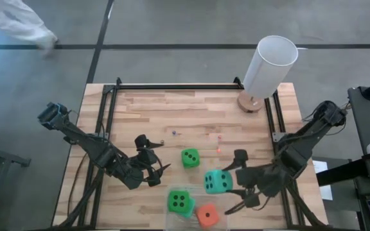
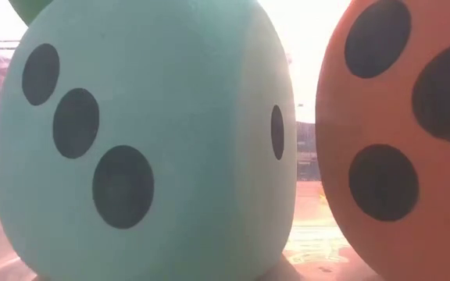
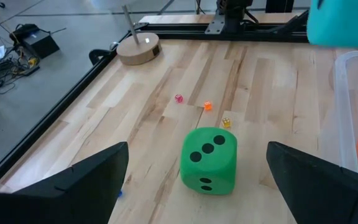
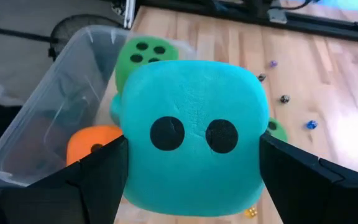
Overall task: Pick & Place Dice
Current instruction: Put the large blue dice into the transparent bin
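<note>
My right gripper (image 4: 192,146) holds a teal die (image 4: 191,140) above the clear plastic bin (image 4: 39,134) at the table's near edge. In the bin lie a green die (image 1: 180,201), an orange-red die (image 1: 207,215) and a second teal die (image 2: 147,140); the green one rests partly on that teal one. Another green die (image 3: 209,160) sits flat on the wood near the table's middle. My left gripper (image 3: 197,149) hovers open to its left, fingers apart and short of it. My right gripper pinches the teal die by two opposite side faces (image 4: 135,171) between its two fingers. The fingers (image 4: 98,180) come slanting down from the table's right side. The die is lifted clear, two-pip face toward the wrist camera, above the bin's right end.
A tall white tube on a round wooden base (image 1: 270,64) stands at the far right corner. Tiny coloured dice (image 3: 179,98) lie scattered on the wood beyond the green die. Black frame rails (image 1: 108,128) border the table. A person in white (image 1: 18,22) passes at the far left.
</note>
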Robot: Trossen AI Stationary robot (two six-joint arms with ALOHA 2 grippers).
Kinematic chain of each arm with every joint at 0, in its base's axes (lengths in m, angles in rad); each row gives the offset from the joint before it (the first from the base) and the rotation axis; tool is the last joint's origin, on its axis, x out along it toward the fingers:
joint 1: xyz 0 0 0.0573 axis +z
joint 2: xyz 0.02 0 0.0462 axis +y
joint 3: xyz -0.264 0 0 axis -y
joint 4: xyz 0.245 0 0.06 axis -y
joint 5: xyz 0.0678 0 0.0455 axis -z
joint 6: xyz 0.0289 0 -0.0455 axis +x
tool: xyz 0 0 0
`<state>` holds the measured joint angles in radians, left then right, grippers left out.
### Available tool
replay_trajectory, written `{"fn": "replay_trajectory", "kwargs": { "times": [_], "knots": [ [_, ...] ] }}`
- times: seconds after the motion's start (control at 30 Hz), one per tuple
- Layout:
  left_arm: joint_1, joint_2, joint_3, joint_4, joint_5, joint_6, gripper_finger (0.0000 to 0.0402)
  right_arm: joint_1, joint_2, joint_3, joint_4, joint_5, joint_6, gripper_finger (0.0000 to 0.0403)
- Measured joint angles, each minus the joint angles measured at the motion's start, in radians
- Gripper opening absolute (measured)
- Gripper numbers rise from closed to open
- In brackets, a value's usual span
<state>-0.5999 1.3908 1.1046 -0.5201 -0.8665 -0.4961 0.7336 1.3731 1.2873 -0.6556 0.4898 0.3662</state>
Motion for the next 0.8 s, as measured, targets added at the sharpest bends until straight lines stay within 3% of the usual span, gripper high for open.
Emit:
{"fn": "replay_trajectory", "kwargs": {
  "times": [0.2,0.47,0.8],
  "knots": [
    [0.0,0.0,0.0,0.0,0.0,0.0,0.0383,0.002,0.072,0.025,0.026,-0.03,-0.003,0.0315],
    [0.0,0.0,0.0,0.0,0.0,0.0,0.0388,0.002,0.164,0.093,0.062,-0.158,0.0,0.0315],
    [0.0,0.0,0.0,0.0,0.0,0.0,0.0384,0.008,0.257,0.167,0.056,-0.201,-0.02,0.0318]
  ]
}}
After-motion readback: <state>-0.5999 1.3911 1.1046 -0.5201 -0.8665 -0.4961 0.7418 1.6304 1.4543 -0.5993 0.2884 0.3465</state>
